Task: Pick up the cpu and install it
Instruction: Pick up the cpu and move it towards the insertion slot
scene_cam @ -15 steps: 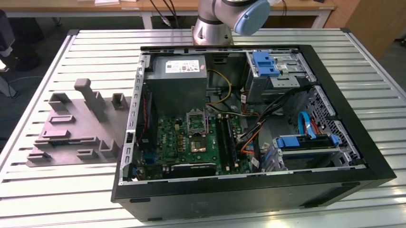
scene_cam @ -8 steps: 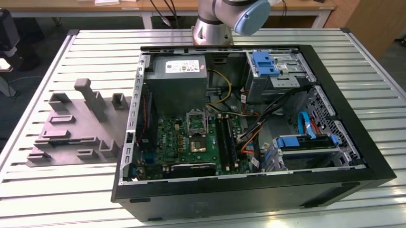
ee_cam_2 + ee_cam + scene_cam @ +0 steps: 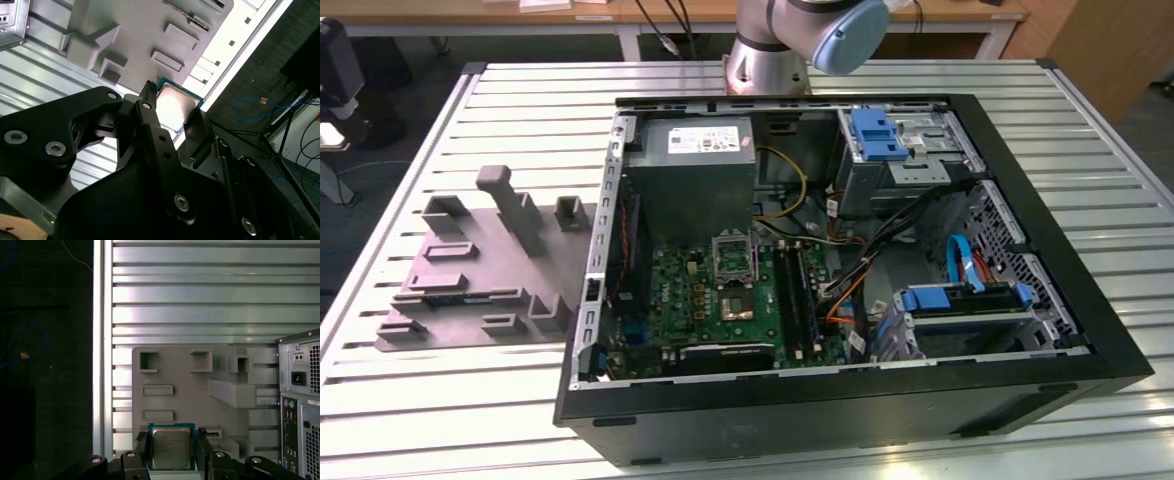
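Fingers (image 3: 142,447) are pinching the cpu (image 3: 171,447) by its edges, up over the grey parts tray (image 3: 190,395). Grip's looking thin to me, so any slip is risking a drop, or a crooked landing on the motherboard (image 3: 707,300).

arm (image 3: 787,40) — silver tube, pale-blue joint cap | fingers (image 3: 152,125) — matte black links, silver screws

Open computer case (image 3: 854,390) on slatted table (image 3: 427,400); fixture tray (image 3: 467,270) beside it, exterior view's left. cpu (image 3: 171,447) between fingers (image 3: 204,450) of gripper (image 3: 171,460).
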`<state>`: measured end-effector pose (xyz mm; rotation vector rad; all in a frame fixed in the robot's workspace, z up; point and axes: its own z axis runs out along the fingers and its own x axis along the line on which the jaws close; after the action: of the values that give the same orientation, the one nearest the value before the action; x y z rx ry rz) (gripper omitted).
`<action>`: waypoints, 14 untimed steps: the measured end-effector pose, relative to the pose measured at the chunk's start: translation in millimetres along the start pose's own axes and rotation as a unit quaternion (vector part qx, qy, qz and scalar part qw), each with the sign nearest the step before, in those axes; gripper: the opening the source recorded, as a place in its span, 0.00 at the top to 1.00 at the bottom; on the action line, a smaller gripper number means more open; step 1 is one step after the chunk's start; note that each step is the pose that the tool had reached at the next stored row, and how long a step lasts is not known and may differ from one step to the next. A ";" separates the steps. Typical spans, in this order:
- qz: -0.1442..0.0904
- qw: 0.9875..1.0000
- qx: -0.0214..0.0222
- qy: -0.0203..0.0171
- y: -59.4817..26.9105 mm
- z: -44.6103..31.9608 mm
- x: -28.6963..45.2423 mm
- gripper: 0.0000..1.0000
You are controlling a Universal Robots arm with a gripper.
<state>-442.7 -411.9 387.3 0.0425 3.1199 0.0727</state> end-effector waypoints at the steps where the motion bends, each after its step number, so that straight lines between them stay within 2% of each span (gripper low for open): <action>1: 0.000 1.000 0.000 0.000 0.0 0.0 -0.2 0.53; 14: 0.000 1.000 0.000 0.000 0.1 0.2 -4.8 0.53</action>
<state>-437.9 -411.9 387.2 0.0425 3.1198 0.0729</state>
